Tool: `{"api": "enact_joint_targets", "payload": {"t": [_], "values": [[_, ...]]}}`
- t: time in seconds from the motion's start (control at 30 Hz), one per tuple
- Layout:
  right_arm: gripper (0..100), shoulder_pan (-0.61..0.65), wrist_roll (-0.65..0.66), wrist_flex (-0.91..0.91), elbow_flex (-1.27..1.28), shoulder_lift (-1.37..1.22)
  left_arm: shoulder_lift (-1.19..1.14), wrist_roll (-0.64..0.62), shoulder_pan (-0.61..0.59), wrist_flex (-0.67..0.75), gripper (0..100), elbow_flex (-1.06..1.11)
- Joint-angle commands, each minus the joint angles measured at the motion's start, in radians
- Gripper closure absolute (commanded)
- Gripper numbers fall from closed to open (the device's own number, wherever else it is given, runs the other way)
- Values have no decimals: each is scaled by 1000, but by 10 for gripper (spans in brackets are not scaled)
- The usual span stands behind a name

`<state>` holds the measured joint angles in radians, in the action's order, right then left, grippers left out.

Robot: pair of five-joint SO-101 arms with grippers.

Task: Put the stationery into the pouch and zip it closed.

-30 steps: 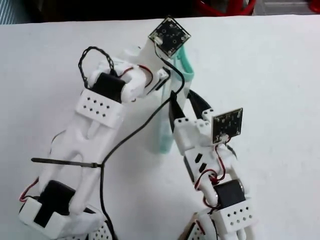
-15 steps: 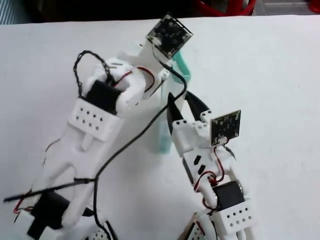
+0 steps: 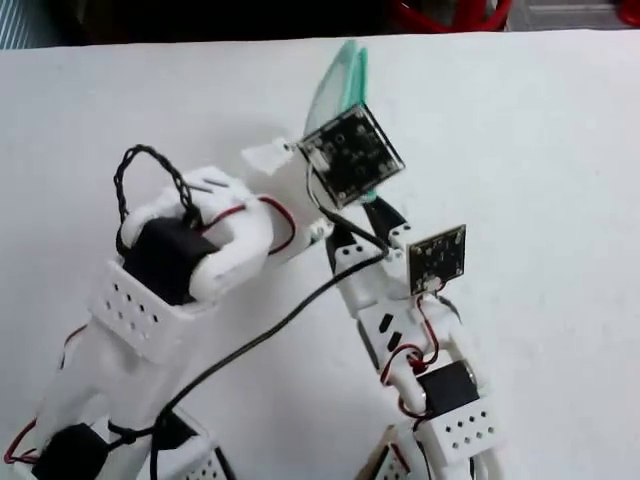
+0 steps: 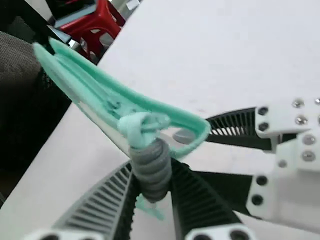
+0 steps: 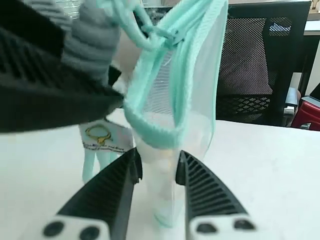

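Since a second ago the pouch [image 3: 338,82] has been lifted off the table [image 3: 540,130] and swung over, so that its mint top now points at the table's far edge, and the left arm [image 3: 190,250] has been raised with it.

From the high view, the pouch's top end is seen projecting beyond the left arm's wrist, while its lower part is hidden beneath that wrist. The right gripper [image 3: 360,225] is placed at the pouch's near end, its dark fingers on either side.

From the left wrist view, a grey coiled pull cord [image 4: 150,167] fastened to the pouch's zipper is seen pinched between the ribbed fingers of the left gripper [image 4: 151,182], which are pressed together on it. The pouch is held tilted above the table, with the right gripper just beside its lower edge.

From the right wrist view, the pouch is seen hanging upright, and its lower end sits between the right gripper's two open fingers. A paper tag [image 5: 102,137] hangs beside the pouch, and a dark mesh chair [image 5: 260,60] stands well behind it.
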<state>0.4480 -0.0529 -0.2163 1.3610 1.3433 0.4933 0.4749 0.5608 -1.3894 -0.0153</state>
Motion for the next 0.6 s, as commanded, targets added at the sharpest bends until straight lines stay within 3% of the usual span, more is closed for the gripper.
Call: {"api": "enact_joint_targets", "payload": {"t": [0.0, 0.3, 0.57], "values": [[981, -1, 3, 25, -11, 16, -4, 15, 39, -69, 978, -11], [981, -74, -58, -18, -71, 10, -58, 15, 62, -209, 977, -8], [981, -84, -69, -12, -94, 7, -56, 17, 222, -249, 977, 143]]}}
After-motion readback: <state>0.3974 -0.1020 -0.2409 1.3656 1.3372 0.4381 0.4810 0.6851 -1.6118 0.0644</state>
